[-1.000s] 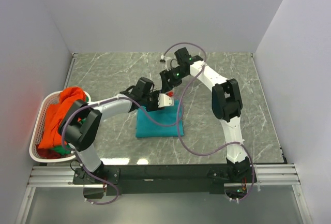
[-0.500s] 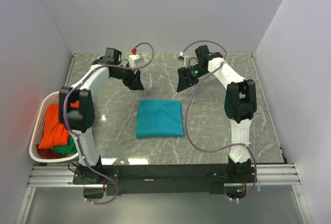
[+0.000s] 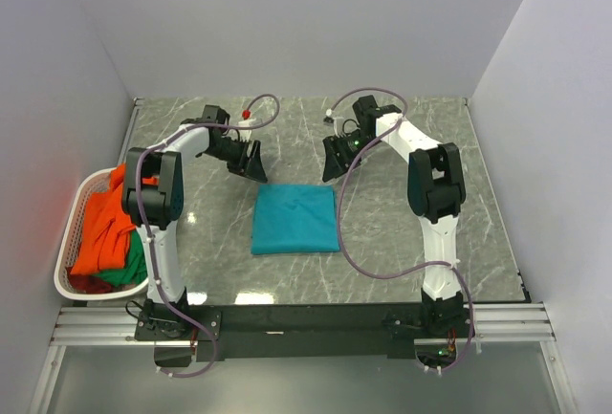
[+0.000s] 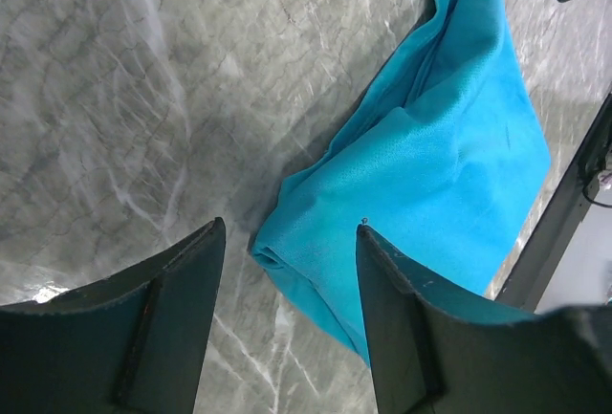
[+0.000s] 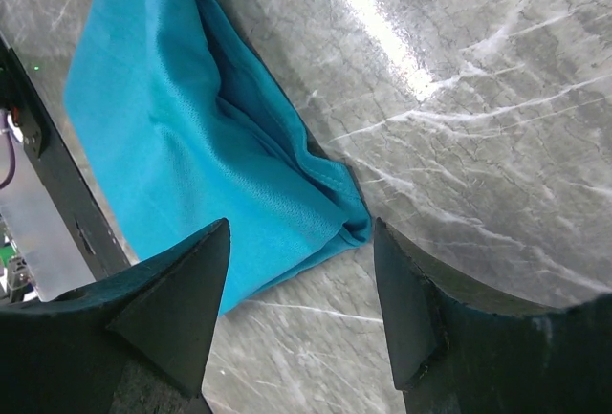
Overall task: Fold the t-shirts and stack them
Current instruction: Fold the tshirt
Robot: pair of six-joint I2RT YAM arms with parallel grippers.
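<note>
A teal t-shirt (image 3: 295, 219) lies folded into a neat rectangle on the marble table (image 3: 411, 232). My left gripper (image 3: 252, 163) hovers just beyond its far left corner, open and empty; the wrist view shows that corner of the teal t-shirt (image 4: 430, 175) between and past the fingers (image 4: 163, 328). My right gripper (image 3: 334, 161) hovers beyond the far right corner, open and empty, with the teal t-shirt (image 5: 191, 137) below its fingers (image 5: 421, 309). An orange t-shirt (image 3: 103, 226) and a green t-shirt (image 3: 132, 267) lie crumpled in the basket at left.
The white laundry basket (image 3: 73, 218) sits at the table's left edge against the wall. Purple cables (image 3: 349, 242) loop from both arms over the table. Grey walls close in the back and sides. The black rail (image 3: 306, 318) runs along the near edge.
A second ago both grippers were close together near the teal shirt's far edge; they have moved apart and now hover near its two far corners.
</note>
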